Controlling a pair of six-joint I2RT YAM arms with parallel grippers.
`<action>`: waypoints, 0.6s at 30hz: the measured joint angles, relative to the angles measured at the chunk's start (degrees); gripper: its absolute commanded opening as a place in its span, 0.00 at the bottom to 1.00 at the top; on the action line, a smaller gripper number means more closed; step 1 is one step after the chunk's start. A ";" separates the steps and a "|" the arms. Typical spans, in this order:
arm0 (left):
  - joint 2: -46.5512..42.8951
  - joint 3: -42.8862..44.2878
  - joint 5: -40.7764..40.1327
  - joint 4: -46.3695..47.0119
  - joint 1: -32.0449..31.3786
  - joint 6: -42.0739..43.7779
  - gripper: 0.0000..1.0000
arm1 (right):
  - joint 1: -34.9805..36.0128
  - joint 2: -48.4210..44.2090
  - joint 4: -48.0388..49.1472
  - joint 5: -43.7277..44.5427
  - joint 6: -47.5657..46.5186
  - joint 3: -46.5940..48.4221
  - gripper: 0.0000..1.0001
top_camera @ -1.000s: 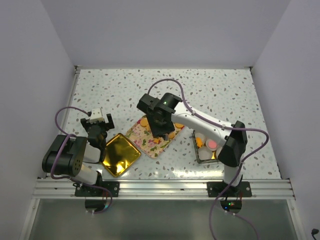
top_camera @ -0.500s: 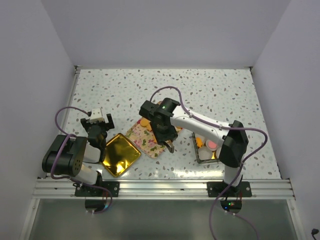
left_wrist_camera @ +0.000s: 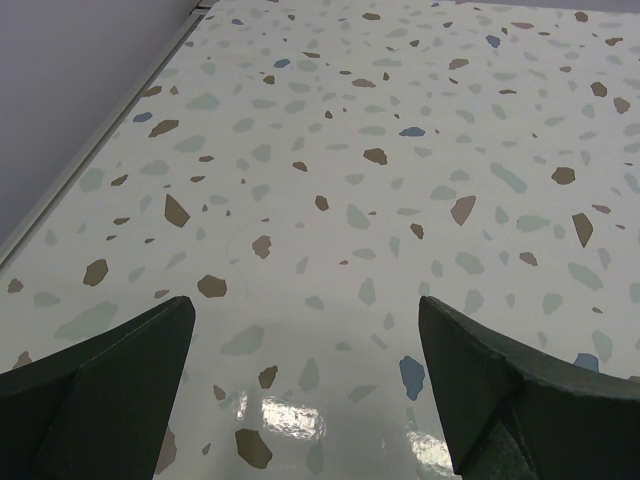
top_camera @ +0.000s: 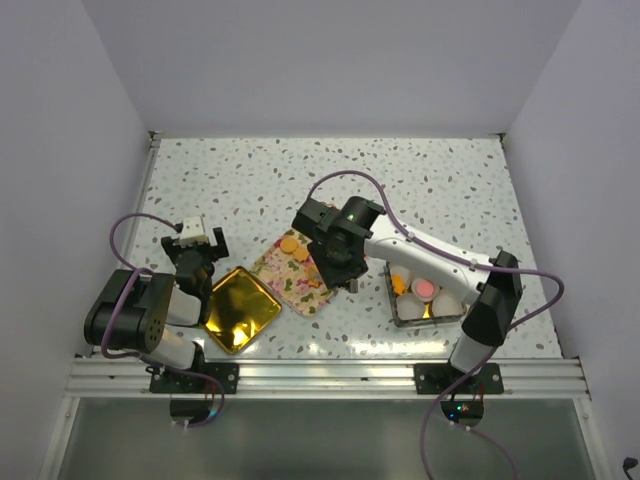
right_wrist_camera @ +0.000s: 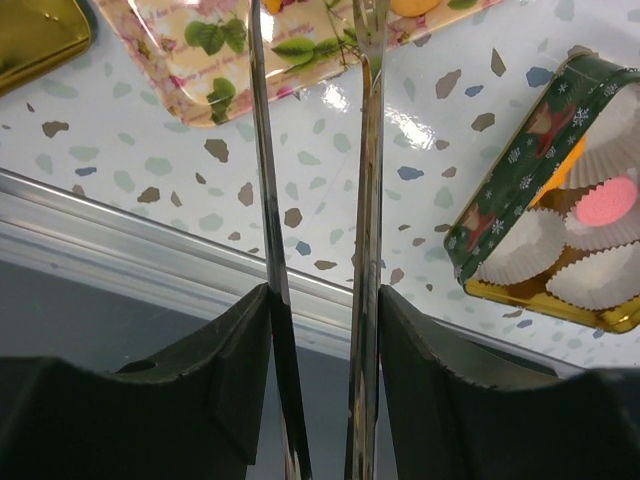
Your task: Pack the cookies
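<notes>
Orange cookies lie on a floral tray at mid-table. A green Christmas tin to its right holds white paper cups, a pink cookie and an orange one. My right gripper is between the tray and the tin and is shut on metal tongs. The tongs' blades stand apart and reach toward the tray's edge; their tips are cut off by the frame's top edge. The tin and the pink cookie show at the right. My left gripper is open and empty over bare table.
A gold tin lid lies left of the tray, beside my left arm; it also shows in the right wrist view. The aluminium rail of the table's near edge runs under the tongs. White walls enclose the table.
My right gripper with the tongs has moved off the tray's middle, to the right toward the tin, and the arm's elbow has swung right. The left arm has not moved.
</notes>
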 measured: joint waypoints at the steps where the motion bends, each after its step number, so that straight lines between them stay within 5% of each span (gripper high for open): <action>1: 0.00 0.00 0.00 0.00 0.00 0.00 1.00 | 0.11 -0.46 0.00 0.00 -0.28 -0.70 0.48; 10: 0.00 0.00 0.00 0.00 0.00 0.00 1.00 | 0.63 -1.20 1.27 -0.59 -1.81 -3.39 0.48; 18: 0.00 0.00 0.00 0.00 0.00 0.00 1.00 | 1.88 1.14 0.55 -0.35 -1.68 5.62 0.47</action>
